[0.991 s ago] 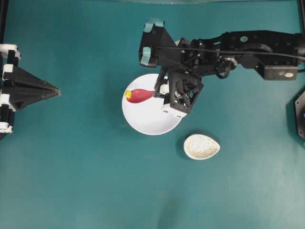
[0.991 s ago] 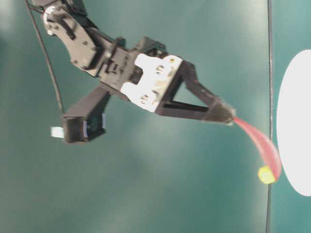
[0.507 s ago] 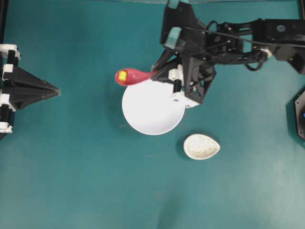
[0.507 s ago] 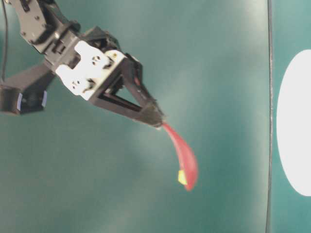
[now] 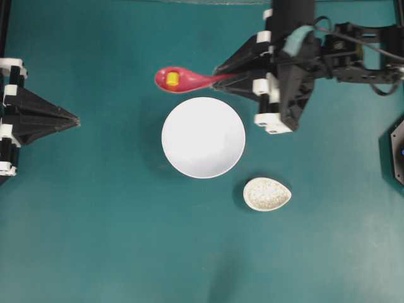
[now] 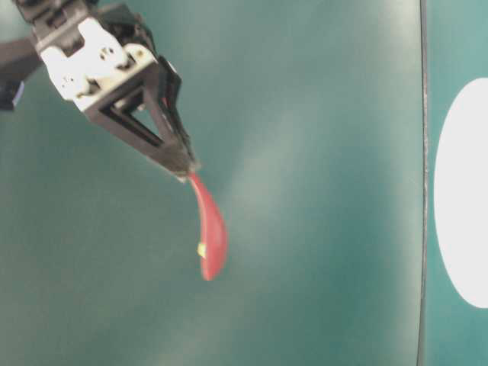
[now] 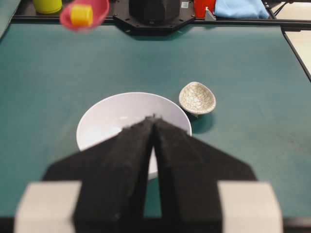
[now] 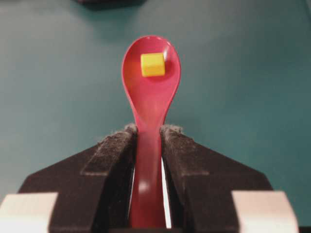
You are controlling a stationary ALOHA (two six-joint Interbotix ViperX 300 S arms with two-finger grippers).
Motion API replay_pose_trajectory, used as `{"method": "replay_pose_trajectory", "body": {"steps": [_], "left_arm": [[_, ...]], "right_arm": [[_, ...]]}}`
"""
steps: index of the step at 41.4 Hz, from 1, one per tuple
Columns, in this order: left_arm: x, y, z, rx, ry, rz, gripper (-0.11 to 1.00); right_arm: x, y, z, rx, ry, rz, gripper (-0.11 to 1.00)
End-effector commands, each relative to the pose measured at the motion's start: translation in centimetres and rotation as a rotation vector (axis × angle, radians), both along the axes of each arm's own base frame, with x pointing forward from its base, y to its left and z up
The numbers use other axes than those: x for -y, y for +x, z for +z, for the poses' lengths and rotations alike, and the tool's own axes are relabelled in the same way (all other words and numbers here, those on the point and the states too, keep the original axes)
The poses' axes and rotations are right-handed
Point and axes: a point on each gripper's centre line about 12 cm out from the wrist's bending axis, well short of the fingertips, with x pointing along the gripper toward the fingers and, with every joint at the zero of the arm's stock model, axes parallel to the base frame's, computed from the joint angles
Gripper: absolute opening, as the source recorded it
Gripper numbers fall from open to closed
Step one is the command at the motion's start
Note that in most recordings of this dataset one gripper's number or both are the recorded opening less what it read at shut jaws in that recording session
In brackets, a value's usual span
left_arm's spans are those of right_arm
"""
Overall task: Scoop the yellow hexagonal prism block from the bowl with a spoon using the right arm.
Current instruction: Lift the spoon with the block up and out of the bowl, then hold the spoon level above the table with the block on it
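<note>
Right end effector [image 8: 148, 133]: clamped on spoon [image 5: 183, 79] handle. Yellow block [image 5: 172, 78] in scoop, beside bowl [image 5: 203, 137] rim, apparently aloft. Speckled dish [image 5: 267, 194] near bowl. Left end effector [image 7: 153, 121]: closed, empty, well apart. Counter [image 5: 101, 227] bare around.

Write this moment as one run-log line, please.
right tool: holds spoon | block: in scoop | bowl: empty | left tool: shut

A teal mat [image 5: 101, 240] covers the whole table.
</note>
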Motion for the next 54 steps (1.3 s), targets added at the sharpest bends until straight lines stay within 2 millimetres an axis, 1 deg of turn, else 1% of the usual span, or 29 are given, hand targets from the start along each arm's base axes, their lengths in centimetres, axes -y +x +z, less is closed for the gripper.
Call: {"method": "replay_pose_trajectory", "body": {"steps": [1, 7, 13, 54], "left_arm": [[0.0, 0.2, 1.1, 0.028, 0.002, 0.001, 0.05], [0.0, 0.2, 1.1, 0.028, 0.0, 0.001, 0.05], [0.0, 0.2, 1.1, 0.028, 0.002, 0.001, 0.05], [0.0, 0.1, 1.4, 0.04, -0.008, 0.002, 0.05]], "right_arm": [[-0.2, -1.4, 2.2, 0.084, -0.017, -0.001, 0.24], [-0.3, -2.6, 2.8, 0.134, -0.024, -0.004, 0.24], [-0.4, -3.1, 3.1, 0.149, -0.026, -0.005, 0.24], [-0.3, -3.1, 3.5, 0.182, -0.036, -0.007, 0.24]]}}
